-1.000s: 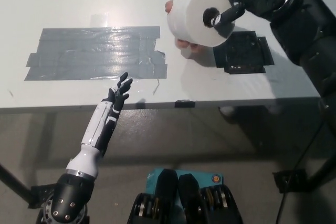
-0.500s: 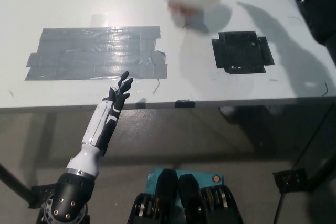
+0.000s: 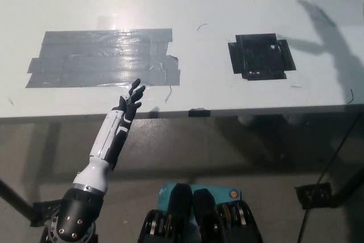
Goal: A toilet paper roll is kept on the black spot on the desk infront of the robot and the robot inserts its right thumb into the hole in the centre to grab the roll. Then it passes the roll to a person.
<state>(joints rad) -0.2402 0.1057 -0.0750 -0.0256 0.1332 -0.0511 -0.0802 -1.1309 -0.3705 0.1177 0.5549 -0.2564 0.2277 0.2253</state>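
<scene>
We see the desk (image 3: 170, 4) with the black spot (image 3: 261, 56) bare on its right side and a patch of grey tape (image 3: 102, 58) on the left. Neither the roll nor our right hand is in view. Our left hand (image 3: 129, 104) hovers at the desk's front edge, just below the tape, fingers spread and holding nothing.

Desk (image 3: 187, 4) spans the upper view. Big tape patch (image 3: 102, 58) on its left half, smaller square patch (image 3: 261, 56) well apart on its right half, both nearer the front edge. Left hand (image 3: 128, 104) hovers at the front edge, just before the big patch's right end.
</scene>
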